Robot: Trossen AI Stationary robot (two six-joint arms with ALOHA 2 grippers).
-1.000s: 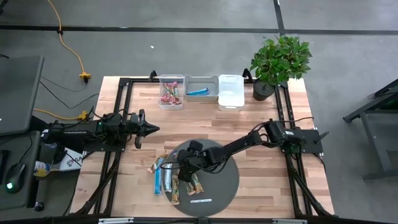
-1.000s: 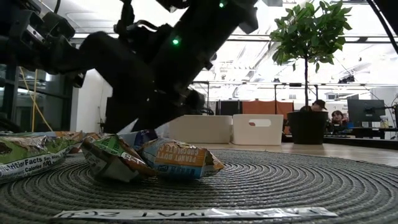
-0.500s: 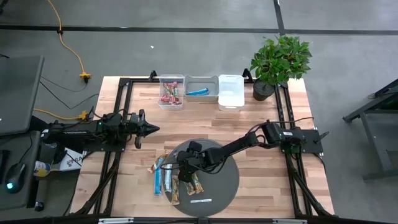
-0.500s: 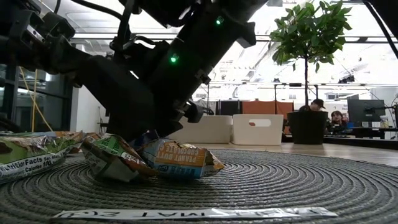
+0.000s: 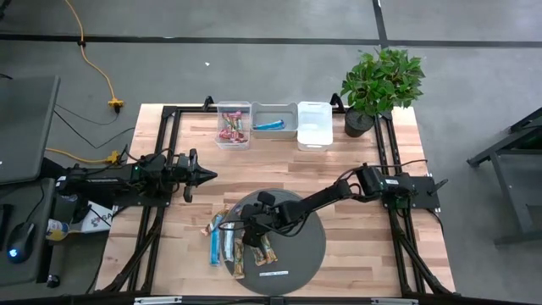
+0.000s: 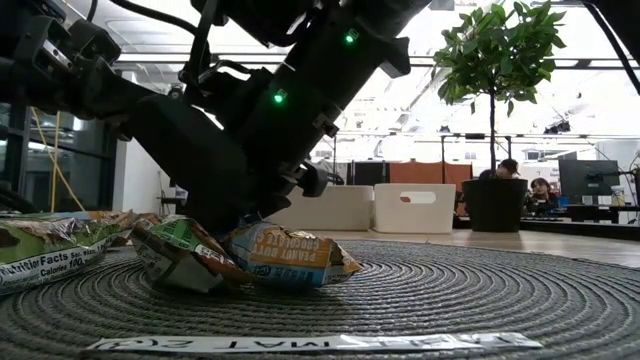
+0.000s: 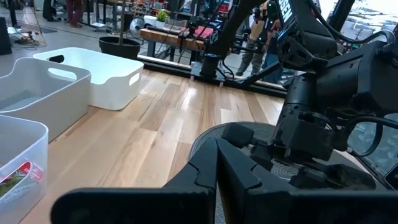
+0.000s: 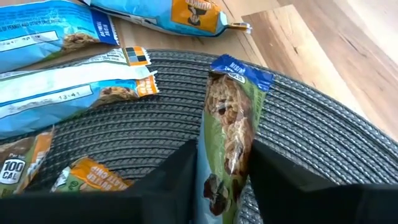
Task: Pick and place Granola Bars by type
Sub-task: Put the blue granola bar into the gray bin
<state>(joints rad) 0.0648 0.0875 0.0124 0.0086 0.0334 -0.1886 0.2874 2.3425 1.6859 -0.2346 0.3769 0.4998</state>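
Observation:
My right gripper [image 5: 240, 230] reaches from the table's right over the left part of the round dark mat [image 5: 298, 246]. In the right wrist view its fingers [image 8: 181, 167] stand on either side of a green-brown granola bar with a blue end [image 8: 227, 118]. Blue bars [image 8: 68, 87] and brown-orange bars [image 8: 93, 182] lie flat on the mat's left edge and the wood [image 5: 222, 246]. The low view shows the gripper [image 6: 238, 212] down among the bars [image 6: 285, 258]. My left gripper [image 5: 204, 175] waits shut above the table's left half. My right gripper is closing on the green-brown bar between its two fingers, on the bar's long sides near the middle [image 8: 225, 163]. The fingers come slanting down from the table's right and lie along the bar. It rests flat on the mat, its blue end [image 8: 242, 68] pointing away from the gripper.
Three bins stand at the far edge: a clear one with red-pink bars [image 5: 233, 126], a grey one with a blue bar [image 5: 273, 122], a white one [image 5: 315, 125]. A potted plant [image 5: 379, 80] stands at the far right. A white label strip [image 5: 273, 274] lies on the mat.
My right gripper has come down onto the cluster of bars at the mat's left edge. The bars lie where they did.

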